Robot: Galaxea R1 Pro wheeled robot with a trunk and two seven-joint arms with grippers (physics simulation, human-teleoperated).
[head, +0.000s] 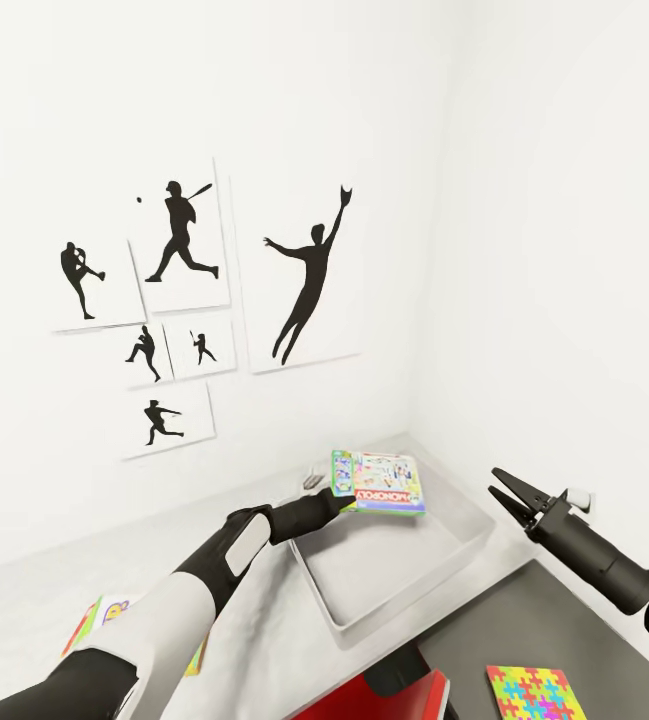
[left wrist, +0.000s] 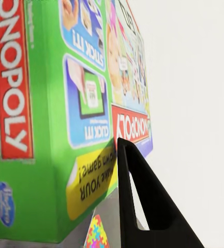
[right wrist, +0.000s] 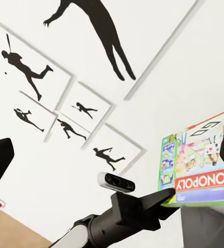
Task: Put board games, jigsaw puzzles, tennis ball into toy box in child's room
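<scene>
My left gripper [head: 344, 497] is shut on the edge of a board game [head: 382, 482], a white Monopoly box with a green edge and a red logo. It holds the box level just above the far end of the toy box [head: 404, 585], a shallow light grey bin in the table's corner. In the left wrist view one black finger [left wrist: 143, 201] lies against the box's green edge [left wrist: 44, 119]. My right gripper [head: 494, 481] hangs open to the right of the bin, holding nothing. A jigsaw puzzle [head: 529, 692] lies on a dark grey surface at the near right.
A second flat game box [head: 104, 612] lies on the white bed at the left, partly under my left arm. White walls meet right behind the bin, with black silhouette pictures [head: 299, 270] on the left wall. A red part [head: 394, 695] shows at the bottom edge.
</scene>
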